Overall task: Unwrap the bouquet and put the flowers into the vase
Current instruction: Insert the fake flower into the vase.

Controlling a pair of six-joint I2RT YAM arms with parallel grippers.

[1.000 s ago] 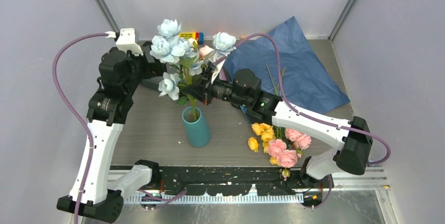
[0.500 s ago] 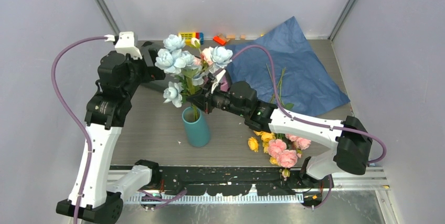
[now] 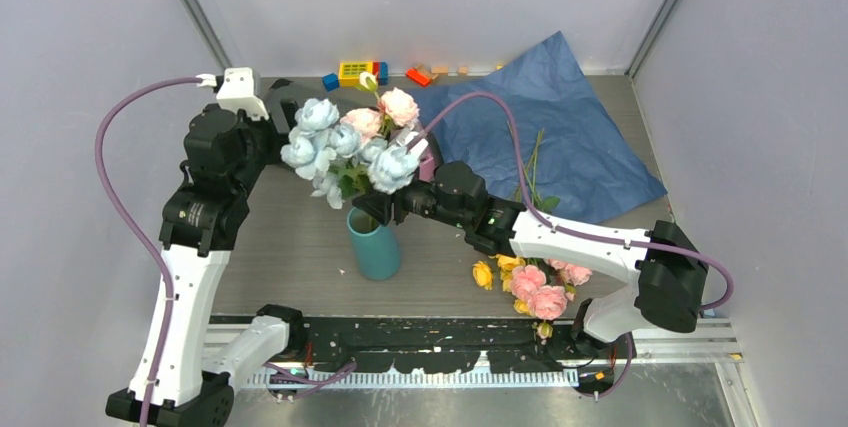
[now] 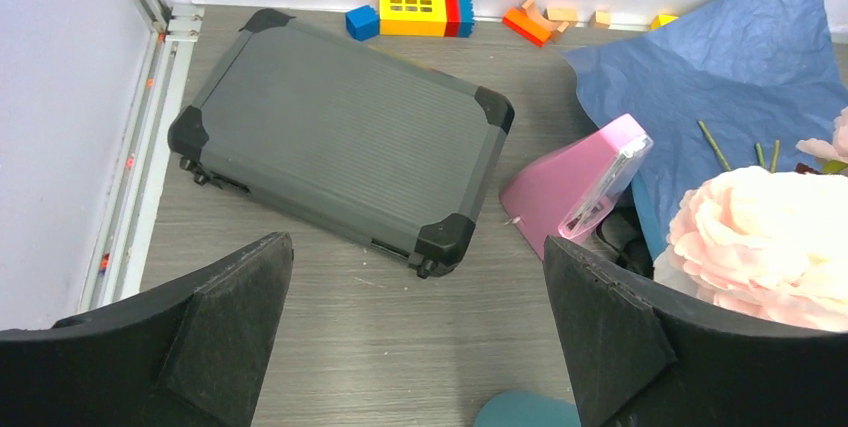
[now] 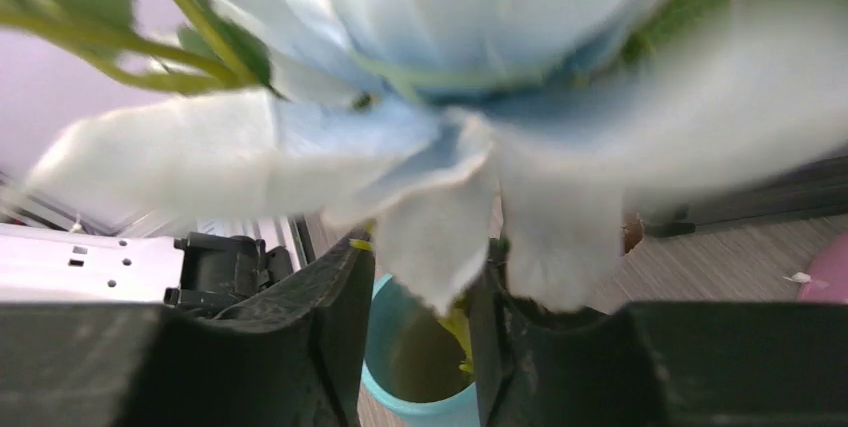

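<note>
My right hand [image 3: 383, 205] was down at the mouth of the teal vase [image 3: 375, 245]. Its fingers stood a narrow way apart with a stem and a drooping petal between them, and I could not tell whether they gripped the stem or merely stood around it. The pale blue flowers [image 3: 345, 145], a pink bloom among them, rose above the vase with their stems running into its mouth, which I judged was why I held so low. My left hand [image 4: 415, 322] hung wide and empty to the left of the blooms, perhaps to steady them. The blue paper wrap [image 3: 565, 137] lay spread at the back right. The pink and yellow flowers [image 3: 535, 282] lay on the counter [image 3: 290, 257] right of the vase, not yet placed.
</note>
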